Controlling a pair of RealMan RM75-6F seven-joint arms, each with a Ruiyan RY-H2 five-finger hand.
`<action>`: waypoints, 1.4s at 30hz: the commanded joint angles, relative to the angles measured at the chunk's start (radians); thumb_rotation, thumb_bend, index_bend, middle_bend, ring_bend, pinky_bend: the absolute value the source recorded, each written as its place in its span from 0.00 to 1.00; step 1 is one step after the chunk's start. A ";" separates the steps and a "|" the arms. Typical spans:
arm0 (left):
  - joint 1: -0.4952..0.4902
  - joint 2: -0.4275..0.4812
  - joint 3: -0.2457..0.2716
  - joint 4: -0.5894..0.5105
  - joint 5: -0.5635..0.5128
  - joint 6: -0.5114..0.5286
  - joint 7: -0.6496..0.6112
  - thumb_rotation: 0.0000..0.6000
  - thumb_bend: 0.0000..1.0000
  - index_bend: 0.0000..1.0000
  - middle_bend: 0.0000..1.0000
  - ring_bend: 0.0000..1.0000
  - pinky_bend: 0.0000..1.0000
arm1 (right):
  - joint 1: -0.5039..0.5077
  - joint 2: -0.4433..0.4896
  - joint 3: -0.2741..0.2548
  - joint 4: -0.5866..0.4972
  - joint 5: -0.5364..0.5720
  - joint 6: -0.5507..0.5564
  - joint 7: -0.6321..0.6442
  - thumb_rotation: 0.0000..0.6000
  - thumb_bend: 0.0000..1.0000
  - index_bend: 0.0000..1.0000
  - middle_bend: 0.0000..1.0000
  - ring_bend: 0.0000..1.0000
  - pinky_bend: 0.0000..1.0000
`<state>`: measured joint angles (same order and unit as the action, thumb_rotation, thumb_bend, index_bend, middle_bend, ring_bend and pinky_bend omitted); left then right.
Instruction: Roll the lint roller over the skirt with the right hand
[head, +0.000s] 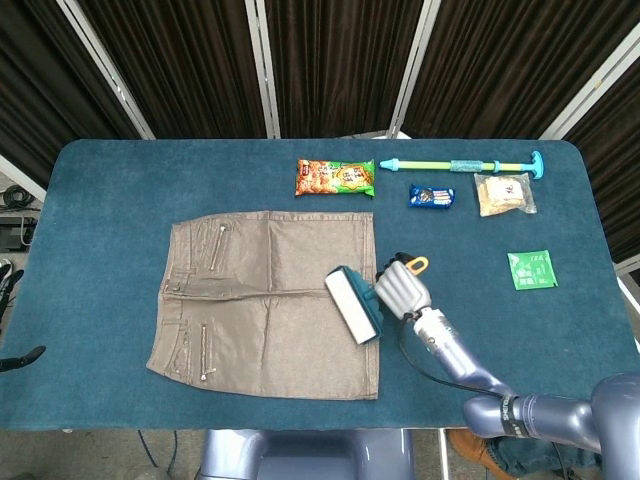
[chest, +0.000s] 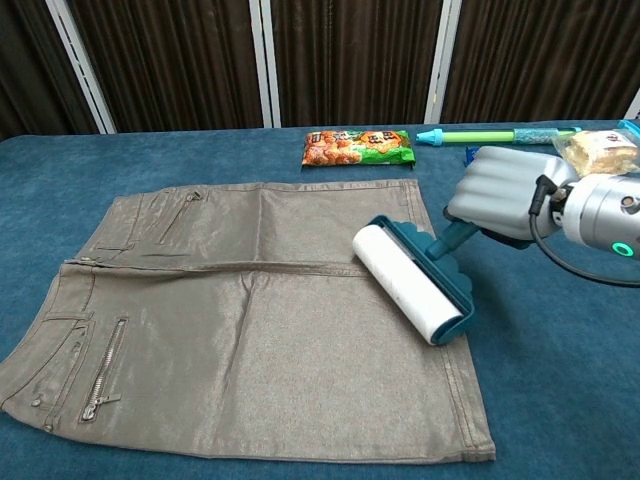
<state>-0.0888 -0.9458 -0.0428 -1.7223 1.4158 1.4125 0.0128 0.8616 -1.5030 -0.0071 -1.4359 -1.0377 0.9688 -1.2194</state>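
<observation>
A tan skirt (head: 265, 300) (chest: 250, 320) with zips lies flat on the blue table. The lint roller (head: 353, 305) (chest: 410, 283), white roll in a teal frame, rests on the skirt's right part near its right hem edge. My right hand (head: 403, 289) (chest: 500, 192) grips the roller's teal handle from the right, just off the skirt's edge. The left hand shows only at the far left edge of the head view.
At the back of the table (head: 120, 190) lie an orange snack bag (head: 335, 177) (chest: 358, 146), a green and teal pump toy (head: 460, 164), a small blue cookie pack (head: 431, 196), a clear bag of crackers (head: 503, 193) and a green sachet (head: 530, 270).
</observation>
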 joint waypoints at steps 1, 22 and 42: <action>-0.001 0.000 0.000 -0.001 0.001 -0.001 0.001 1.00 0.00 0.00 0.00 0.00 0.00 | -0.003 0.005 -0.005 0.000 0.004 0.003 0.004 1.00 1.00 0.47 0.56 0.46 0.49; -0.001 0.008 -0.001 0.005 -0.002 -0.002 -0.022 1.00 0.00 0.00 0.00 0.00 0.00 | 0.095 -0.112 0.002 -0.240 0.008 0.043 -0.228 1.00 1.00 0.47 0.56 0.46 0.50; 0.001 0.014 0.000 0.011 -0.004 -0.004 -0.038 1.00 0.00 0.00 0.00 0.00 0.00 | 0.096 -0.090 -0.045 -0.193 0.082 0.110 -0.245 1.00 1.00 0.47 0.56 0.46 0.50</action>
<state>-0.0877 -0.9311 -0.0430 -1.7101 1.4123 1.4088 -0.0267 0.9652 -1.6068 -0.0437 -1.6411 -0.9577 1.0754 -1.4763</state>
